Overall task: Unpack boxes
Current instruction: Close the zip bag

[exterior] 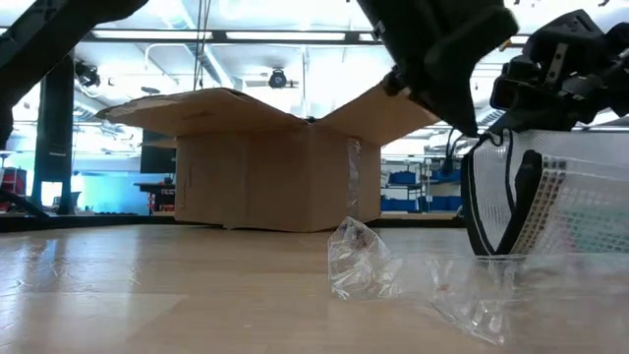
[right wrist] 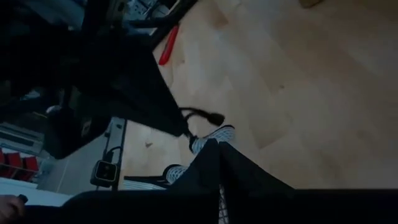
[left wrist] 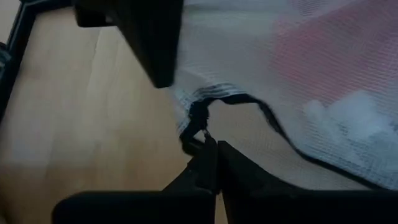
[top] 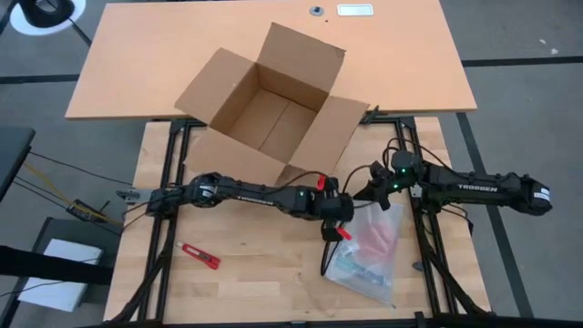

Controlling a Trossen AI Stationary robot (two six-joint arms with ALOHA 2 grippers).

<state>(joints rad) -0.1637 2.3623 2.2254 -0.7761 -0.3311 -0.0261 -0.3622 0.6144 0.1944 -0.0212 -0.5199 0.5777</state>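
Carton [top: 273, 105] open, behind both tools, left tool [top: 339, 233] and right tool [top: 372, 193] pinching mesh bag [top: 369, 246]

Both arms meet low over the table, jaws pinched shut.
The left arm reaches across from nine o'clock toward three, its left gripper [top: 339, 221] closed just right of centre. The right arm comes in from three o'clock, its right gripper [top: 373, 192] closed too, just beside the left one at its one o'clock.

The only readable text is "TROSSEN", in white on both arms.
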